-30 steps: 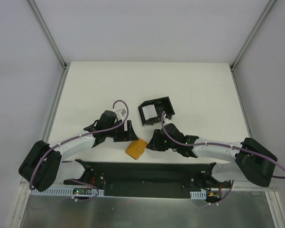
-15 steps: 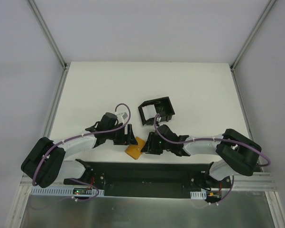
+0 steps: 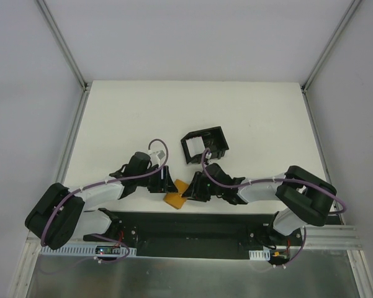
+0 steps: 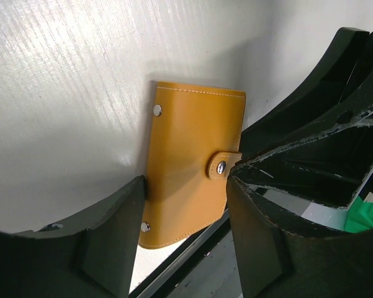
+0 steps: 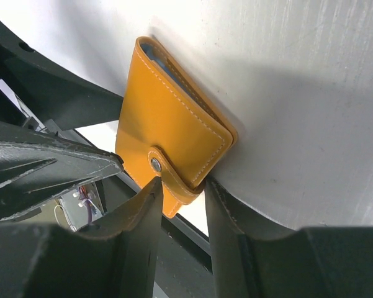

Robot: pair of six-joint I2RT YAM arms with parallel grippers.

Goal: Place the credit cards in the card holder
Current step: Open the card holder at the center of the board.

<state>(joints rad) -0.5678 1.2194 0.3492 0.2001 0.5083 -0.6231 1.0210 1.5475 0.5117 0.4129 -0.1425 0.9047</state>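
The tan-orange folding wallet lies snapped shut near the table's front edge. No loose credit cards show in any view. The card holder, a black open-topped box with a white insert, stands behind the wallet. My left gripper is open; in the left wrist view its fingers straddle the wallet across its width. My right gripper meets the wallet from the right. In the right wrist view the gripper is part open at the strap edge of the wallet.
The black base rail runs just in front of the wallet along the table's front edge. Metal frame posts border the white table on both sides. The right gripper's black fingers crowd the right of the left wrist view.
Both arms moved in on the wallet, the left gripper down, the right gripper left. The wallet shifted slightly and is now partly covered by both grippers.
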